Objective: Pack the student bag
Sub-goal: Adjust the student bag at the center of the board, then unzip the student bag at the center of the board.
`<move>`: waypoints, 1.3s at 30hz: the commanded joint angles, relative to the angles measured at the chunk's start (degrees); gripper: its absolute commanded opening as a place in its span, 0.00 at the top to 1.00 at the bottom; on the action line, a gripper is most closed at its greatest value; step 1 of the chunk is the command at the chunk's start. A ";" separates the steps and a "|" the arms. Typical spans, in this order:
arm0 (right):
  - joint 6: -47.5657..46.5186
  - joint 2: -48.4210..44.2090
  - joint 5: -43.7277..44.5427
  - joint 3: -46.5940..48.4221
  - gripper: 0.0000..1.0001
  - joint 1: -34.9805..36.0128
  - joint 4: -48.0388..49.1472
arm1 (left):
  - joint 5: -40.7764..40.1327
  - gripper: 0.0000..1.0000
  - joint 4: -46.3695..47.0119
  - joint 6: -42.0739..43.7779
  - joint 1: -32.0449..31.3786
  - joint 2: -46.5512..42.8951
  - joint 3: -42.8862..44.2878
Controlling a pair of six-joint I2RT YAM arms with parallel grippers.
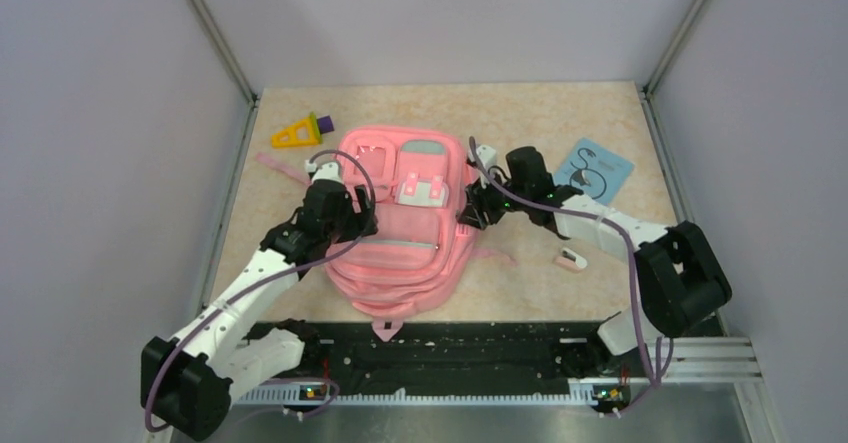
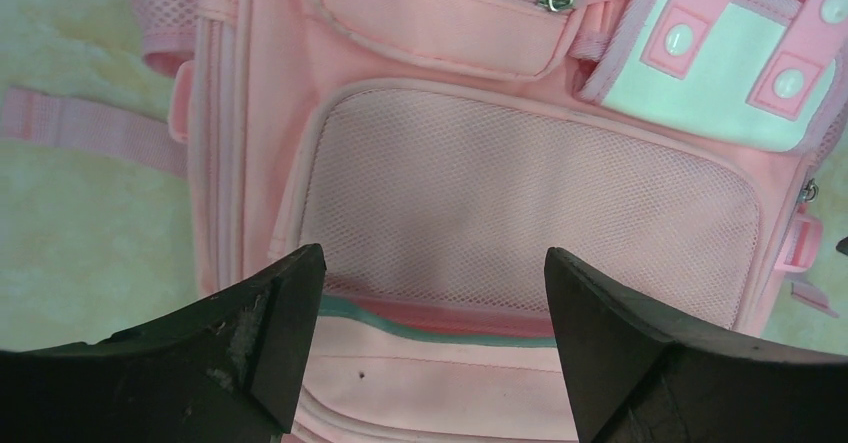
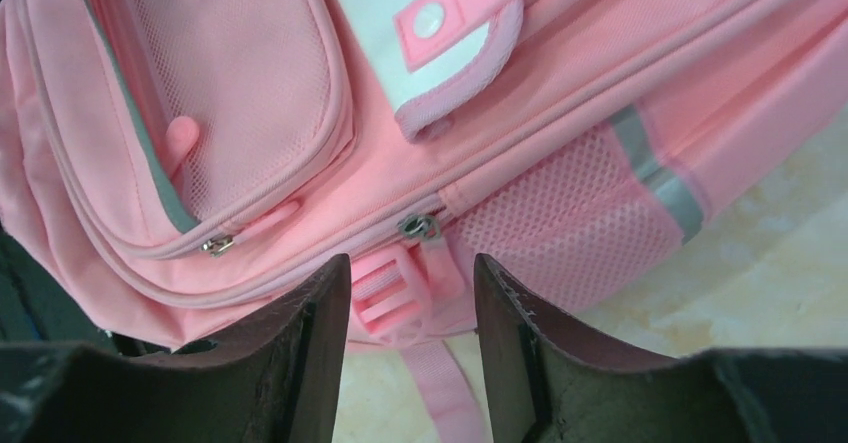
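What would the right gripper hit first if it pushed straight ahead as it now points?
Probably the student bag, at the pink ribbed tab just below the zipper slider, which sits between its jaws; depth is unclear.

We log the student bag (image 1: pixel 395 248) as pink. Ahead of the black left gripper (image 2: pixel 432 263) we see pink mesh edged by a grey-green stripe, with white patches beyond. Near the black right gripper (image 3: pixel 412 273) we see a grey stripe on pink. The table (image 1: pixel 560 113) is mottled beige.
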 commanded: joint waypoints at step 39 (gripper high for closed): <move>-5.10 10.43 -1.84 20.06 1.00 -1.38 -17.92 | -3.51 1.00 -0.81 -9.98 2.14 -15.53 -7.70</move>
